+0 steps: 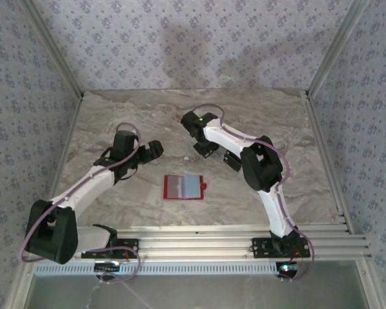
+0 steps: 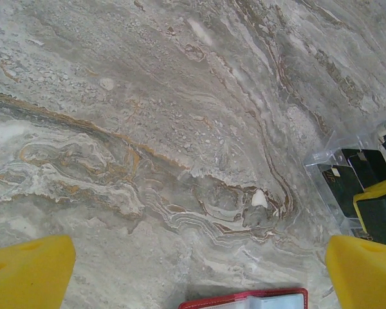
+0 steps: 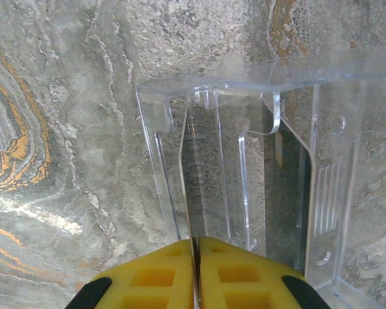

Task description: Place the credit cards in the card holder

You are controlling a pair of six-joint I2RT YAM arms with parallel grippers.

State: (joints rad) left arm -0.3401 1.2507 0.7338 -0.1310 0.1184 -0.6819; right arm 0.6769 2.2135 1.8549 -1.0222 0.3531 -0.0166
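Card holder [image 1: 184, 187] red, open, greyish pockets | left hand [image 2: 194, 270] spread | right hand [image 3: 196, 243] pinching thin card [image 3: 188, 174]

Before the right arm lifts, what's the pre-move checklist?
1. Right pincer shut on the card edge: ok.
2. Card clear of the clear stand: not ok, it stands inside a slot.
3. Card holder open and flat on the table: ok.
4. Left pincer open, apart from the holder: ok.
5. Colour of the gripped card: cannot tell.
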